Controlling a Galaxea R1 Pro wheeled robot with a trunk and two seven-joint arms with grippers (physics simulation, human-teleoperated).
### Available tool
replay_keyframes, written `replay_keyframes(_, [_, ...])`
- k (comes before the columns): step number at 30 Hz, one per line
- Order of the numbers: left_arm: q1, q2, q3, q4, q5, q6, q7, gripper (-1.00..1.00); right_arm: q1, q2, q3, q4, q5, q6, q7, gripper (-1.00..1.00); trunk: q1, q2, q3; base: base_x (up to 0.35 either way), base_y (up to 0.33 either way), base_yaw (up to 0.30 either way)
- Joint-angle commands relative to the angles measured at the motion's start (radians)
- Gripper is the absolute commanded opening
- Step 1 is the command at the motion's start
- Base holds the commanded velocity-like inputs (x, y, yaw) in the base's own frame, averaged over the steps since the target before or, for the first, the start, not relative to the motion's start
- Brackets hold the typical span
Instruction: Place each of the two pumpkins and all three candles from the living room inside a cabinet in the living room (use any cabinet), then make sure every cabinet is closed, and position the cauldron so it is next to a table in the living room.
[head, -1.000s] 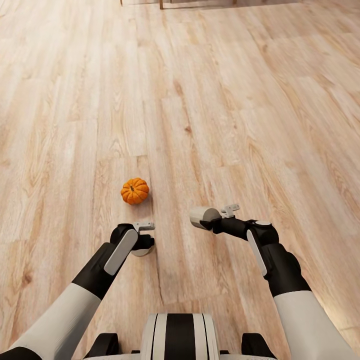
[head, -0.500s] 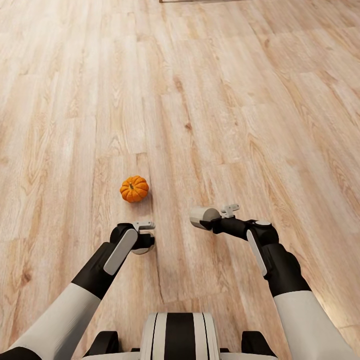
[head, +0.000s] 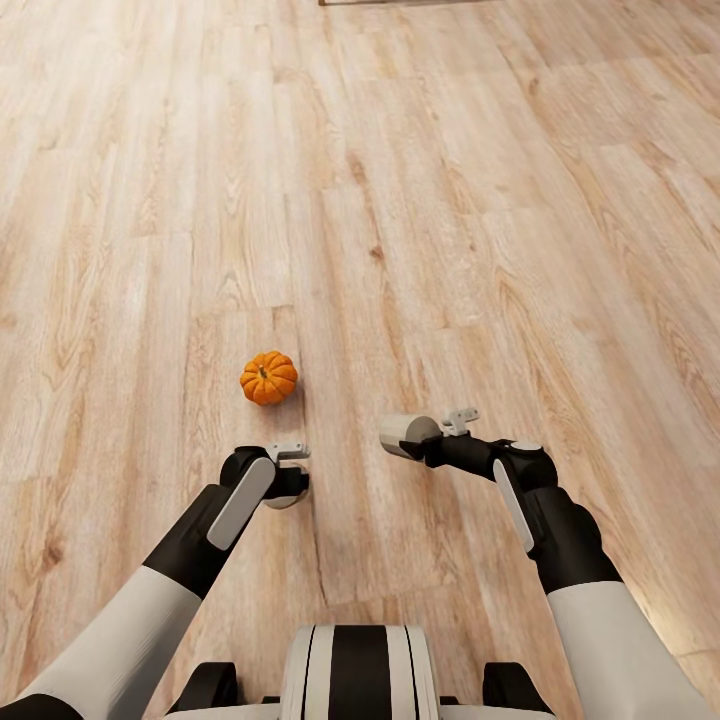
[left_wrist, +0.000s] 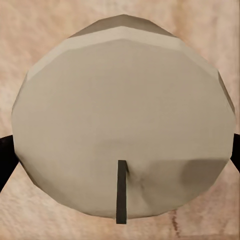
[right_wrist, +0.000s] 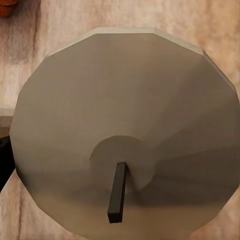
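Down low, both arms reach forward over the wood floor. Each gripper clasps a pale candle end-on: the left gripper holds a candle, the right gripper another candle. One pumpkin sits on the boards just ahead of the left gripper.

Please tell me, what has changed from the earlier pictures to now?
In the first half second the whole head view shifted a little, so the camera moved: floor and pumpkin slid together. Since then nothing visibly changed. The left hand and right hand each hold a candle as before.
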Motion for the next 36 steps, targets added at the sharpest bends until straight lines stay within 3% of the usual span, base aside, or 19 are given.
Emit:
replay_keyframes(1, [0.0, 0.0, 0.0, 0.0, -0.001, 0.0, -0.001, 1.0, 0.0, 0.0, 0.0, 0.0, -0.003, 0.001, -0.001, -1.0, 0.0, 0.0, -0.004, 0.0, 0.0, 0.0])
replay_keyframes(8, [0.0, 0.0, 0.0, 0.0, 0.0, 0.0, -0.001, 1.0, 0.0, 0.0, 0.0, 0.0, -0.003, 0.001, -0.001, -1.0, 0.001, 0.0, -0.008, 0.0, 0.0, 0.0])
replay_keyframes(9, [0.0, 0.001, 0.0, -0.001, 0.0, 0.0, -0.001, -1.0, 0.0, 0.0, 0.0, 0.0, -0.003, 0.001, -0.001, -1.0, 0.001, 0.0, -0.008, 0.0, 0.0, 0.0])
replay_keyframes(18, [0.0, 0.001, 0.0, -0.005, 0.0, 0.0, -0.001, -1.0, 0.0, 0.0, 0.0, 0.0, -0.003, 0.001, -0.001, -1.0, 0.001, 0.0, -0.008, 0.0, 0.0, 0.0])
replay_keyframes(25, [0.0, 0.036, 0.0, -0.096, 0.004, 0.007, 0.0, -1.0, 0.0, 0.0, 0.0, 0.0, -0.003, 0.001, -0.001, -1.0, 0.001, 0.0, -0.008, 0.0, 0.0, 0.0])
replay_keyframes(36, [0.014, 0.045, 0.0, -0.177, 0.007, 0.018, 0.021, -1.0, 0.0, 0.0, 0.0, 0.0, -0.003, 0.001, -0.002, -1.0, 0.001, 0.0, -0.008, 0.0, 0.0, 0.0])
